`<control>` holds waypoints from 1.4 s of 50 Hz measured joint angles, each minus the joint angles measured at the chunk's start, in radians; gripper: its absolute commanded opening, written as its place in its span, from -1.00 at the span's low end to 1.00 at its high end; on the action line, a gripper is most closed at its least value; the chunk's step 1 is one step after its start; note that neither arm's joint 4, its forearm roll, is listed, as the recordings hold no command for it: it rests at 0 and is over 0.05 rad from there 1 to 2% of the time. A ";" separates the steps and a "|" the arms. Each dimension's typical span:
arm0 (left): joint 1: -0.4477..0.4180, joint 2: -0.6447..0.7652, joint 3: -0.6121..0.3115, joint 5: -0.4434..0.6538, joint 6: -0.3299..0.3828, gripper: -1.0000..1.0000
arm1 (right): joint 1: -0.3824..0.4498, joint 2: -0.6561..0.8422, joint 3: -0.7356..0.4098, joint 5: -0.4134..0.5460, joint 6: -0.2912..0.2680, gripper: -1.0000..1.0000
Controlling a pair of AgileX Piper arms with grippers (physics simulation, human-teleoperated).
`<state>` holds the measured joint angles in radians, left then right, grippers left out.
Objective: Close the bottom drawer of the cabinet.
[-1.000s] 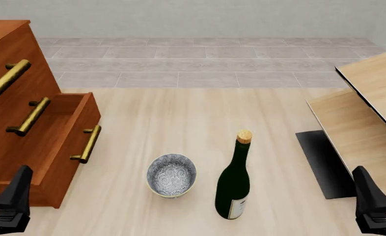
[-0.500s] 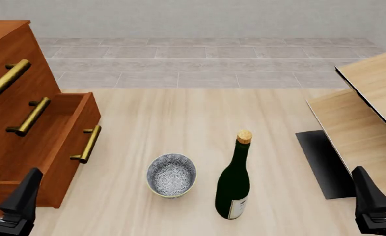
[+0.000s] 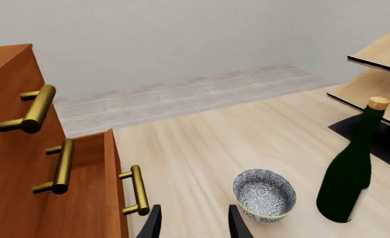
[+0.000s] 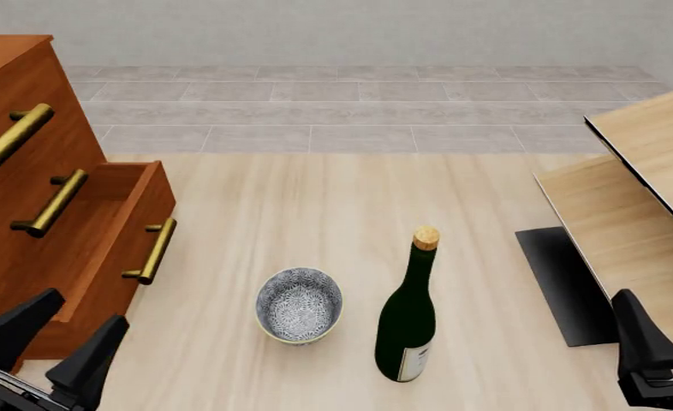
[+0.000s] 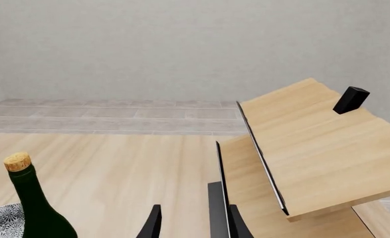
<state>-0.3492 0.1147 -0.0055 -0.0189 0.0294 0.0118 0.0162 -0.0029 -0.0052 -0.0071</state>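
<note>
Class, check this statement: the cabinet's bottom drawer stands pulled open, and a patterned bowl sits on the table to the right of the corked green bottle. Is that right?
Not quite. The bottom drawer of the cabinet does stand pulled open, but the patterned bowl sits to the left of the corked green bottle, between the bottle and the drawer. The front view shows it.

The bottom drawer (image 3: 96, 198) stands pulled out of the cabinet (image 3: 10, 148); the left gripper (image 3: 193, 223), fingers apart, is near its handle (image 3: 137, 190).

front: high, looking forward-down | wrists: low, forward along jaws | shared: bottle (image 4: 408, 318), bowl (image 4: 299, 305)
</note>
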 measured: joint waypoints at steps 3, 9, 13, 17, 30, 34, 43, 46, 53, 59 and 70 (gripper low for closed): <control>-0.023 0.043 0.001 -0.034 -0.005 1.00 | 0.001 0.004 0.000 -0.003 0.001 1.00; -0.070 0.158 0.003 -0.130 -0.011 1.00 | 0.001 0.013 0.001 -0.009 0.003 1.00; -0.100 0.255 0.004 -0.211 -0.015 1.00 | 0.001 0.017 0.000 -0.011 0.004 1.00; -0.132 0.361 0.004 -0.299 -0.015 1.00 | 0.001 0.022 0.001 -0.015 0.005 1.00; -0.204 0.701 0.005 -0.575 -0.034 1.00 | 0.003 0.031 0.001 -0.022 0.007 1.00; -0.214 0.794 0.005 -0.648 -0.050 1.00 | 0.003 0.031 0.001 -0.023 0.007 1.00; -0.210 1.006 0.005 -0.812 -0.090 1.00 | 0.004 0.024 0.001 -0.018 0.006 1.00; -0.202 1.070 0.005 -0.860 -0.098 1.00 | 0.004 0.022 0.001 -0.016 0.005 1.00; -0.182 1.193 0.005 -0.952 -0.117 1.00 | 0.004 0.016 0.000 -0.011 0.004 1.00; -0.162 1.280 0.005 -1.019 -0.127 1.00 | 0.004 0.012 0.000 -0.008 0.003 1.00; -0.117 1.400 0.005 -1.109 -0.137 1.00 | 0.003 0.005 0.000 -0.002 0.002 1.00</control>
<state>-0.4662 1.5151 -0.0006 -1.1278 -0.1077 0.0151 0.0208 -0.0029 -0.0069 -0.0048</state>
